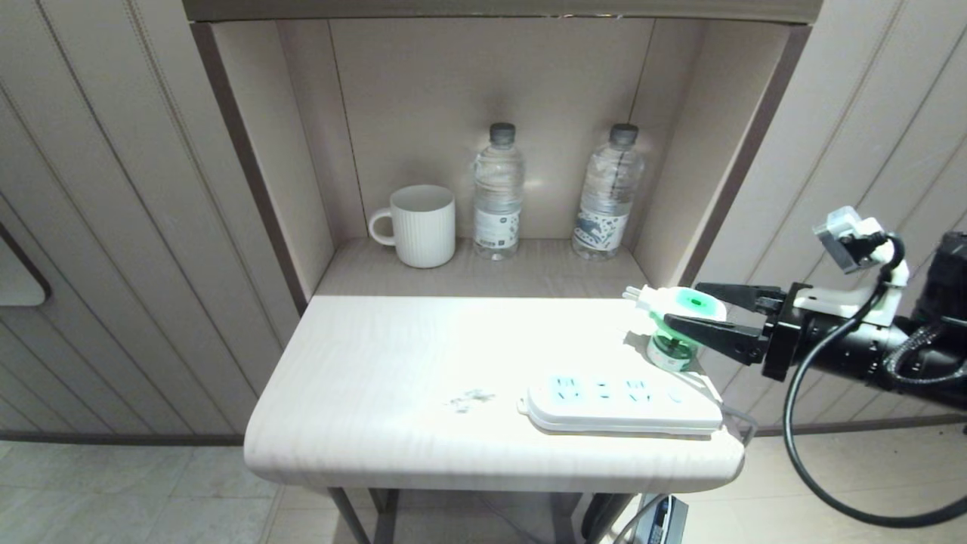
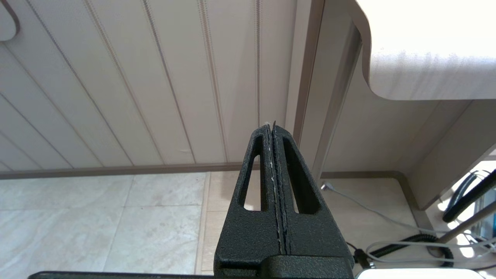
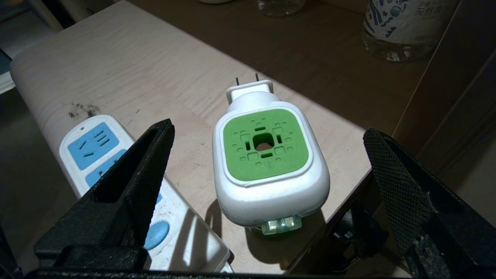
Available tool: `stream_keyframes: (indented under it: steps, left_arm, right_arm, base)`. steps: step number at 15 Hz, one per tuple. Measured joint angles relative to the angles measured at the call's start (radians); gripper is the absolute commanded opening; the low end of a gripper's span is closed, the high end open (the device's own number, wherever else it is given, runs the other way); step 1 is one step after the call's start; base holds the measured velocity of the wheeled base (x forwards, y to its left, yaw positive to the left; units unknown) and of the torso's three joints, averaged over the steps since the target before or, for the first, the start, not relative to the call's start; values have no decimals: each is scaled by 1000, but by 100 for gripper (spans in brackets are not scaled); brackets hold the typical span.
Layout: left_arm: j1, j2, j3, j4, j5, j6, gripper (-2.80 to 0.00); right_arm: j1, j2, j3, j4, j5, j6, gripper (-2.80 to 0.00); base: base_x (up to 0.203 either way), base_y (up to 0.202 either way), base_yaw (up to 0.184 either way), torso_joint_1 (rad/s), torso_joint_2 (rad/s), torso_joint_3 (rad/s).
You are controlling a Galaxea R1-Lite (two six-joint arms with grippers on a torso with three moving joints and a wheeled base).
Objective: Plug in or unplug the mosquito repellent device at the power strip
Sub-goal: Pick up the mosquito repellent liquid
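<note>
Right claw (image 3: 267,193) spread wide astride unheld mosquito repellent device (image 3: 267,159), upright, prongs pointing away, beside power strip (image 1: 623,404).

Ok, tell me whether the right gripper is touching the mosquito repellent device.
Apart. In the right wrist view the right gripper is open, with bare table showing between each finger and the mosquito repellent device.

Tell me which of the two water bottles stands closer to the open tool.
The right-hand water bottle, with the blue patterned label, near the alcove's right wall. The other bottle stands beside the mug, farther from the right tool.
</note>
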Motion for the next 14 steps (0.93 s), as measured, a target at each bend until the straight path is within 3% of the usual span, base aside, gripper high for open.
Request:
stream_keyframes:
  steps: [8,14]
  left_arm:
    - [0,0,0,0,0,0,-280]
    - [0,0,0,0,0,0,-280]
  right_arm:
    - [46,11,46,-78,-68,0,0]
    - [51,30,46,-80,-71,7,0]
  base:
    - [0,0,0,0,0,0]
    - [0,0,0,0,0,0]
